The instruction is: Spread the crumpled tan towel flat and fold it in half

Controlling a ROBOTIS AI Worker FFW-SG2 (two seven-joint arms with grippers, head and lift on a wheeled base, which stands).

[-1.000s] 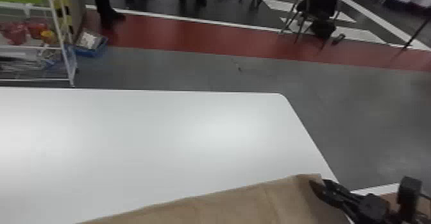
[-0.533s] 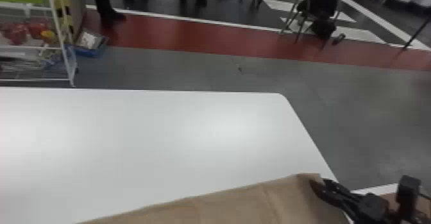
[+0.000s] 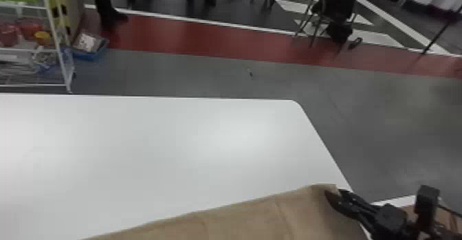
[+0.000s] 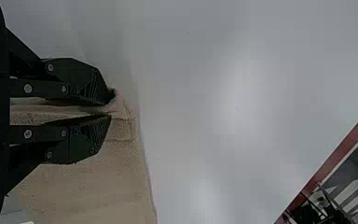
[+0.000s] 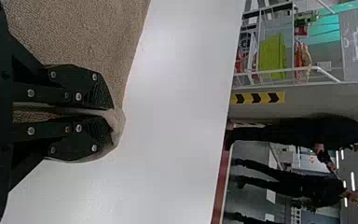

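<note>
At the lower right of the head view, my right gripper (image 3: 331,195) holds the corner of the tan towel (image 3: 251,218), which stretches left along the bottom edge with faint creases. In the right wrist view, my right gripper (image 5: 109,112) is shut on a corner of the towel (image 5: 84,32), a small fold bulging past the fingertips. My left gripper (image 4: 109,109) is shut on another part of the towel (image 4: 98,186) in the left wrist view, with cloth pinched between its fingers and hanging beside them.
The white table (image 3: 172,146) extends beyond the towel, its rounded far corner and right edge in the head view. A wire rack (image 3: 58,40) stands on the floor past the far left, beside a blue tray (image 3: 90,52). A chair (image 3: 335,9) is farther back.
</note>
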